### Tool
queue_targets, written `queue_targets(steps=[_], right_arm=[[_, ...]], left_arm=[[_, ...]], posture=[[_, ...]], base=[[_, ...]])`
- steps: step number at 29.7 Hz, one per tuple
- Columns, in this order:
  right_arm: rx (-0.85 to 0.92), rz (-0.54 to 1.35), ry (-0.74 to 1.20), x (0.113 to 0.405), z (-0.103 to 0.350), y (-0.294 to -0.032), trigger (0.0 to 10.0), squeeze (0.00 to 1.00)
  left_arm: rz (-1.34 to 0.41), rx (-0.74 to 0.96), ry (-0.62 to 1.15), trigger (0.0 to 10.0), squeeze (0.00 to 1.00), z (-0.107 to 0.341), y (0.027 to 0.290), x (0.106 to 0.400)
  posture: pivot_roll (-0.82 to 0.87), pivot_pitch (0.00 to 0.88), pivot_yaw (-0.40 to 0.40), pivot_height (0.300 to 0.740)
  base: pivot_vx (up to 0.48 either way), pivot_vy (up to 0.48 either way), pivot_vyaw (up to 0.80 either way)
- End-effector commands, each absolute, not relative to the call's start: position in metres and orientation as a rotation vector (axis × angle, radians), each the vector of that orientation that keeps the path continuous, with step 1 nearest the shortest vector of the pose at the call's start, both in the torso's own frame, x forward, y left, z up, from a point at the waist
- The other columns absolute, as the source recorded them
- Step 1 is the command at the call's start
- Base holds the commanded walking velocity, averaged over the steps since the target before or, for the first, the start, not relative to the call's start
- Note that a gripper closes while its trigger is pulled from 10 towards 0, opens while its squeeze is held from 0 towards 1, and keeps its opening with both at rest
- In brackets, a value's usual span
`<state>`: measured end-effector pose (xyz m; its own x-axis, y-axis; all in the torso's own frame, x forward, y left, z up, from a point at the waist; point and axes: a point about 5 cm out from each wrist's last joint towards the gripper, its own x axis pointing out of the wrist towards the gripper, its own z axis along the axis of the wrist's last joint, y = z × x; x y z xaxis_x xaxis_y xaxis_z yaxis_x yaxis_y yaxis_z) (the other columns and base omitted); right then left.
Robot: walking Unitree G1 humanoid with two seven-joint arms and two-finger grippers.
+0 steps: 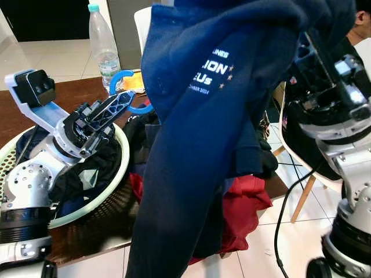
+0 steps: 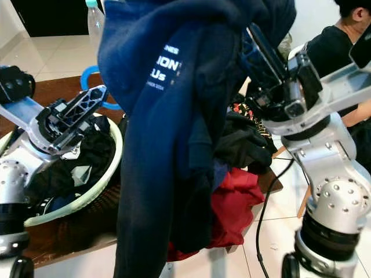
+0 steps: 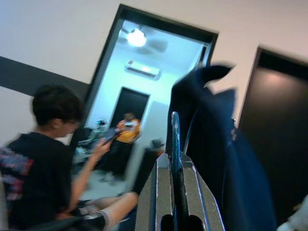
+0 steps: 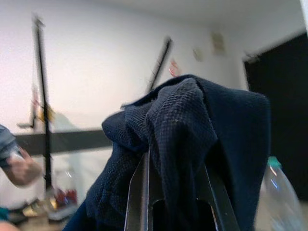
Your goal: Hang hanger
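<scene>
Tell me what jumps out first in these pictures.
A big navy shirt with white lettering hangs mid-scene, bunched at the top in the right gripper. To its left, the left gripper is shut on a blue hanger above a green laundry basket. A red garment spills off the table behind.

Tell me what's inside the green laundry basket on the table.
The laundry basket holds dark clothes, black and some navy, bunched together. The left gripper, shut on a blue hanger, hovers above it. The left arm covers the basket's near side, and anything beneath the clothes is hidden.
</scene>
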<state>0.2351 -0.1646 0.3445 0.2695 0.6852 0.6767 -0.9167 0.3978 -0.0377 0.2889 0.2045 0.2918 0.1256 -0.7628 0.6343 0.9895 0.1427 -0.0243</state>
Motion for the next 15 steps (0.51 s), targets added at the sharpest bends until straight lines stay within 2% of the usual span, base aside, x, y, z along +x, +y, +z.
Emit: queue_targets(steps=[1, 6, 8, 13, 14, 15], right_arm=[[0.369, 1.022, -0.697, 0.236, 0.341, -0.190, 0.0, 0.00], [0.347, 0.992, -0.681, 0.235, 0.336, -0.201, 0.0, 0.00], [0.342, 0.950, -0.676, 0.232, 0.328, -0.217, 0.0, 0.00], [0.362, 0.919, -0.698, 0.231, 0.325, -0.228, 0.0, 0.00], [0.404, 0.894, -0.762, 0.228, 0.328, -0.239, 0.0, 0.00], [0.404, 0.894, -0.762, 0.228, 0.328, -0.239, 0.0, 0.00]], left_arm=[[-1.246, -0.425, -0.650, 0.0, 0.00, 0.310, 0.237, 0.284], [-1.215, -0.382, -0.664, 0.0, 0.00, 0.317, 0.248, 0.280], [-1.187, -0.338, -0.669, 0.2, 0.00, 0.323, 0.260, 0.275], [-1.174, -0.318, -0.663, 0.3, 0.00, 0.325, 0.264, 0.273], [-1.174, -0.309, -0.645, 0.4, 0.00, 0.323, 0.265, 0.272], [-1.174, -0.309, -0.645, 0.4, 0.00, 0.323, 0.265, 0.272]], posture=[[0.06, 0.123, 0.011, 0.740], [0.06, 0.123, 0.011, 0.740], [0.07, 0.119, 0.012, 0.740], [0.07, 0.116, 0.014, 0.740], [0.07, 0.115, 0.015, 0.740], [0.07, 0.115, 0.015, 0.740]], base=[[0.000, 0.000, 0.00], [0.000, 0.000, 0.00], [0.000, 0.000, 0.00], [0.000, 0.000, 0.00], [0.000, 0.000, 0.00], [0.000, 0.000, 0.00]])
